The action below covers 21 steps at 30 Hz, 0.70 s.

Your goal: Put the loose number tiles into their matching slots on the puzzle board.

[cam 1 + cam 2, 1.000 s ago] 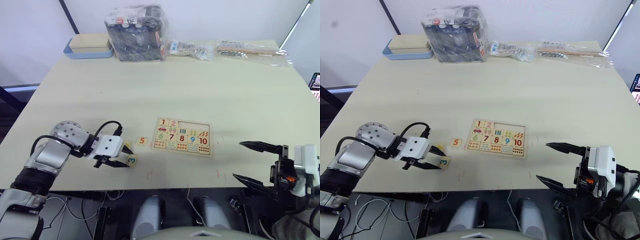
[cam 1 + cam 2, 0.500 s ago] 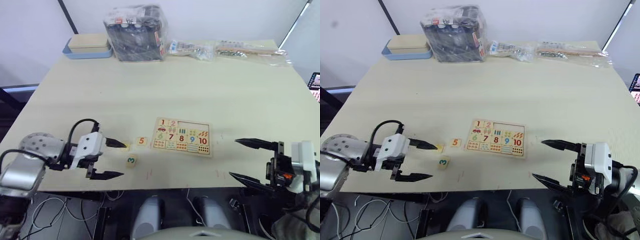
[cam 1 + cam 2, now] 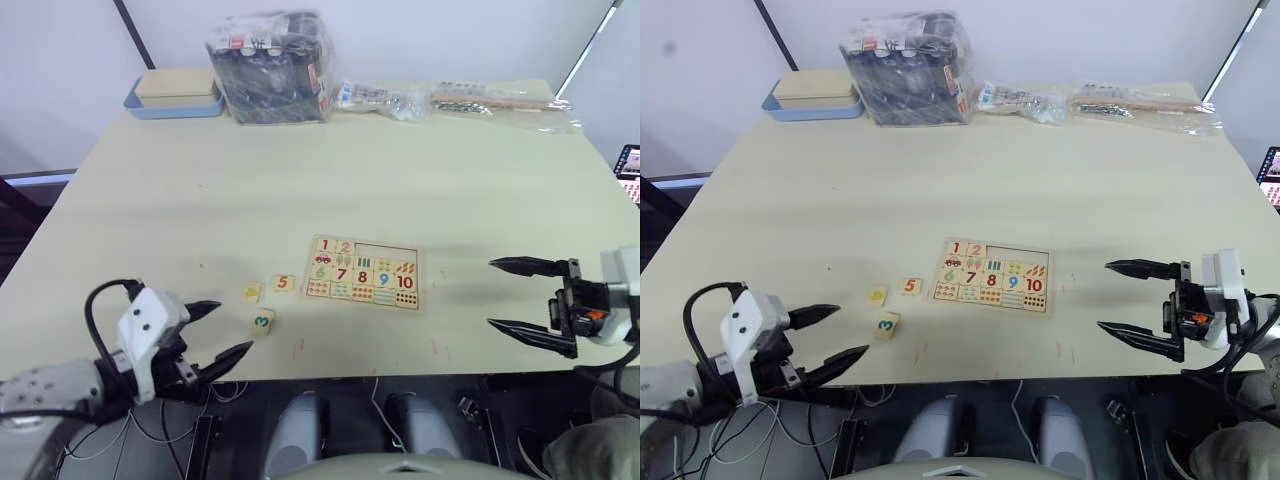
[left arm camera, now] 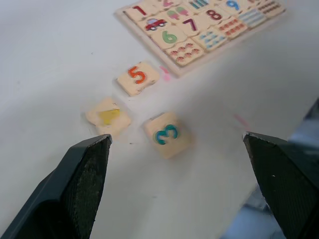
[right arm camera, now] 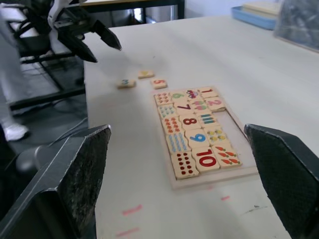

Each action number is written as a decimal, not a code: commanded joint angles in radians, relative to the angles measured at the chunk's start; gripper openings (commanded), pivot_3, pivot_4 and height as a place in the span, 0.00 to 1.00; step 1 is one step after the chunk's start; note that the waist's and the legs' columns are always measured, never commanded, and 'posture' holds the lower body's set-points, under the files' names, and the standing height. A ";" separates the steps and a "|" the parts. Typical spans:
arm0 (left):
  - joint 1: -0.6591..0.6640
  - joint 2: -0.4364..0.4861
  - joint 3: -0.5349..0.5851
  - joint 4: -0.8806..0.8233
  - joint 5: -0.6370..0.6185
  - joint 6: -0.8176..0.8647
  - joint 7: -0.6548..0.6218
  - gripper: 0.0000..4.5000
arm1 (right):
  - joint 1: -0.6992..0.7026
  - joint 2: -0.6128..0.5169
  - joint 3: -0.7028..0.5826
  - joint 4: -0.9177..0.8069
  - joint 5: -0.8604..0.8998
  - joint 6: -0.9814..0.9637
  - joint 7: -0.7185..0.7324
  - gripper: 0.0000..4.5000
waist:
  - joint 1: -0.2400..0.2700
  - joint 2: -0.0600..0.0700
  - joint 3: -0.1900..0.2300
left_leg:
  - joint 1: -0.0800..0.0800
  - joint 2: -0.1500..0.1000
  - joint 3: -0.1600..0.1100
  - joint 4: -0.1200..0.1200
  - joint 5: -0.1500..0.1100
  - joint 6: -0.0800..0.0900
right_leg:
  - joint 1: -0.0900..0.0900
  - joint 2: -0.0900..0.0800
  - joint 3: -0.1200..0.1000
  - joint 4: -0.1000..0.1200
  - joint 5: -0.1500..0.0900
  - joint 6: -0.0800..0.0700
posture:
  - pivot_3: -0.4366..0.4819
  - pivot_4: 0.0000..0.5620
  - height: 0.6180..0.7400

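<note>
The puzzle board (image 3: 366, 272) lies flat near the table's front middle. Tiles 1 and 2 sit in its top row, and the slots (image 3: 392, 253) to their right are empty. Three loose number tiles lie left of it: a 5 (image 3: 284, 282), a yellow-picture tile (image 3: 251, 292) and a 3 (image 3: 262, 321). My left gripper (image 3: 234, 326) is open at the front edge, just left of the 3, holding nothing. My right gripper (image 3: 491, 293) is open and empty, right of the board. The left wrist view shows the 3 (image 4: 166, 135) between my fingers (image 4: 84, 174) but farther ahead.
Along the far edge stand a blue-rimmed box (image 3: 178, 95), a wrapped pack of dark items (image 3: 272, 65) and plastic bags (image 3: 385, 97) (image 3: 500, 100). The table's front edge (image 3: 330, 378) runs close below the tiles and both grippers.
My left gripper has drawn back from the 3 tile toward the front-left edge, opening wider. The 3 tile lies where it was. My right gripper has shifted slightly right and farther in.
</note>
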 commanded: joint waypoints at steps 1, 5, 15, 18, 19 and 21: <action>0.043 -0.088 -0.043 -0.143 0.010 0.066 0.207 1.00 | -0.056 -0.002 0.027 0.010 0.012 0.000 0.045 1.00 | 0.000 0.000 0.000 | 0.000 0.000 0.000 0.000 0.000 0.000 | 0.000 0.000 0.000 0.000 0.000 0.000 | 0.48 0.27 1.00; 0.050 -0.135 -0.102 -0.154 -0.011 0.093 0.390 1.00 | -0.110 0.010 0.062 0.014 0.024 0.017 0.059 1.00 | 0.003 0.001 0.000 | 0.001 -0.001 -0.001 0.000 0.000 0.000 | 0.000 0.000 0.000 0.001 0.000 0.000 | 0.48 0.27 1.00; -0.018 -0.189 -0.284 -0.153 -0.017 0.192 0.591 1.00 | -0.094 0.023 0.053 0.002 0.066 0.040 0.116 1.00 | 0.005 0.001 -0.001 | 0.001 -0.002 -0.001 0.000 0.000 0.000 | 0.000 0.001 0.001 0.001 0.000 -0.001 | 0.48 0.27 1.00; -0.036 -0.187 -0.302 -0.138 -0.008 0.204 0.595 1.00 | -0.069 0.024 0.049 0.007 0.051 0.015 0.133 1.00 | 0.002 0.001 -0.001 | 0.001 -0.002 -0.001 0.000 0.000 0.000 | 0.000 0.001 0.002 0.001 0.000 -0.001 | 0.48 0.27 1.00; -0.047 -0.187 -0.302 -0.136 -0.007 0.211 0.600 1.00 | -0.064 0.026 0.046 0.009 0.049 0.009 0.135 1.00 | 0.001 0.001 -0.001 | 0.001 -0.002 -0.001 0.000 0.000 0.000 | 0.000 0.001 0.002 0.001 0.000 -0.001 | 0.48 0.27 1.00; -0.058 -0.186 -0.299 -0.134 -0.006 0.221 0.601 1.00 | -0.060 0.030 0.043 0.009 0.047 0.003 0.129 1.00 | 0.001 0.001 -0.001 | 0.001 -0.002 0.000 0.000 0.000 0.000 | 0.000 0.001 0.002 0.001 0.000 0.000 | 0.48 0.27 1.00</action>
